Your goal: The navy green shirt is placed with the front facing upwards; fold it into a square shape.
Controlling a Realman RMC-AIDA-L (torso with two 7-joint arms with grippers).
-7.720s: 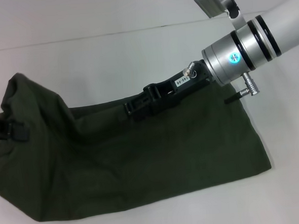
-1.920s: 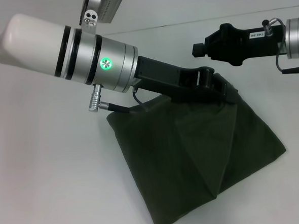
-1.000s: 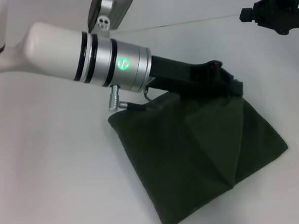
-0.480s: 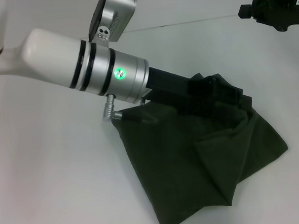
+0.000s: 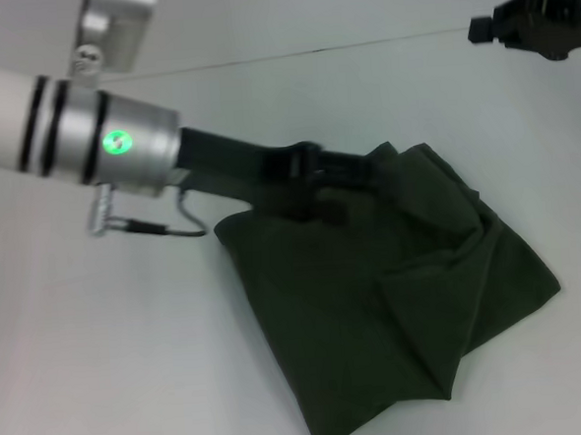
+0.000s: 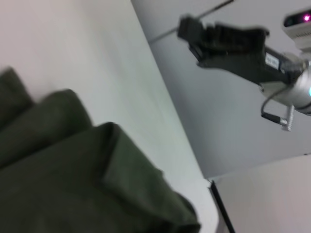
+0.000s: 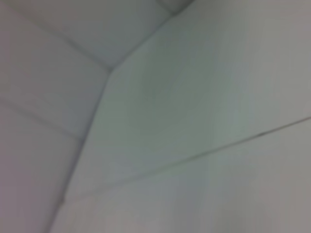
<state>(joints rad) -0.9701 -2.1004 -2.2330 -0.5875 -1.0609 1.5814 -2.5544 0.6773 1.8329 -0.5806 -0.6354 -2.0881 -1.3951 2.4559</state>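
The navy green shirt (image 5: 375,311) is lying folded on the white tabletop (image 5: 102,367). The left gripper (image 5: 352,174) is hovering at its far edge, fingers open. The right gripper (image 5: 535,27) is hanging well apart, fingers shut.

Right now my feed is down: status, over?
Left gripper at shirt's far edge, open. Right gripper raised, clear. Navy green shirt folded, rumpled. Nothing in the way.
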